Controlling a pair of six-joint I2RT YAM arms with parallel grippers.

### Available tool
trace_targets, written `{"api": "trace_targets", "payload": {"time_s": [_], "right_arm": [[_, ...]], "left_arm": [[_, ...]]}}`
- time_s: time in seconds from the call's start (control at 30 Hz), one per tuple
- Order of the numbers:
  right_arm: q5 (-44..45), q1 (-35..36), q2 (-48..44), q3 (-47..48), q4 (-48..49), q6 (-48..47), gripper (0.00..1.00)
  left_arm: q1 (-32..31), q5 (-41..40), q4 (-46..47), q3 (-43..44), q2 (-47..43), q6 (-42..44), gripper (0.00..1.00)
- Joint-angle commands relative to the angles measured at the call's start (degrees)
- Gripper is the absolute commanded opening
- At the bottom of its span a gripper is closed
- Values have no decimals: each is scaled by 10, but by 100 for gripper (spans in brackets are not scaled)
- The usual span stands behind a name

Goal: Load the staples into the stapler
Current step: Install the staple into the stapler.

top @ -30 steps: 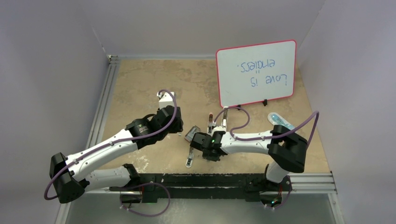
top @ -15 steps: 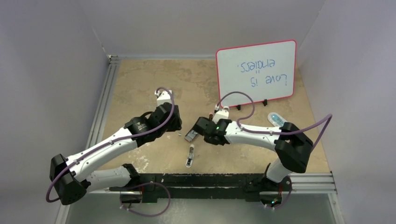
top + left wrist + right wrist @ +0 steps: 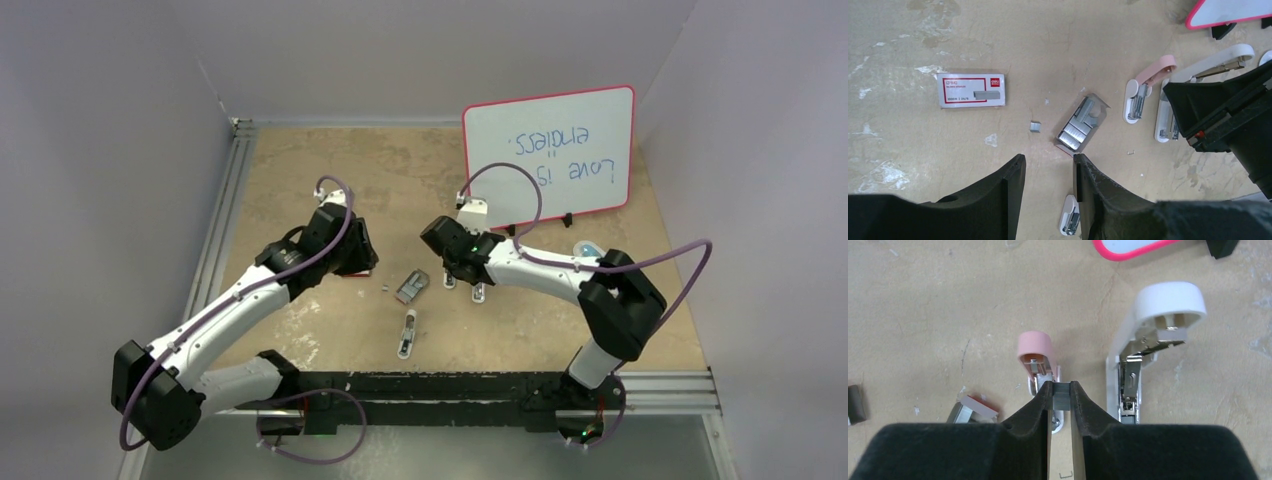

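**Right gripper pinches a staple strip over the pink stapler; left gripper hangs open above the tray**

In the right wrist view we see the right gripper [image 3: 1062, 390] closed to a narrow gap on a short grey staple strip [image 3: 1062, 396], which is clamped flat between the two fingertips. Just beyond the tips lies the pink stapler [image 3: 1034, 347], opened up, its metal channel running back under the fingers. We cannot tell whether the strip touches that channel. Beside it, to the right in this view, lies a larger white stapler [image 3: 1154, 325], also hinged open.

The left gripper [image 3: 1048, 161] hangs above the table [image 3: 300, 170] with its jaws parted and nothing between them. Below and just beyond its tips sits the small grey tray [image 3: 1100, 104] at a slant, with the rest of the staples [image 3: 1078, 127] lying in it in several silvery bars. A small loose clump of staples [image 3: 1035, 126] rests on the table just left of the tray, and farther left lies the red and white cardboard box [image 3: 970, 90], flat and apart from the tray.

From above, a third small stapler [image 3: 406, 335] lies near the arms' side of the tray, and a pink-rimmed whiteboard [image 3: 548, 158] stands propped at the far right
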Motion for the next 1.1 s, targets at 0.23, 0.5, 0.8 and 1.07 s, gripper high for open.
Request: {"api": "trace_targets", "payload": {"time_s": [0.23, 0.5, 0.8, 1.07], "right_arm": [[-46, 0, 6, 18, 54, -64, 15], [-52, -1, 22, 14, 46, -53, 15], [-56, 0, 29, 8, 48, -53, 14], [-64, -1, 31, -1, 52, -55, 14]], "left_arm": [[12, 35, 31, 0, 11, 20, 39], [14, 36, 32, -3, 13, 20, 38], [15, 37, 33, -4, 15, 20, 38], [15, 37, 33, -5, 15, 21, 38]]}}
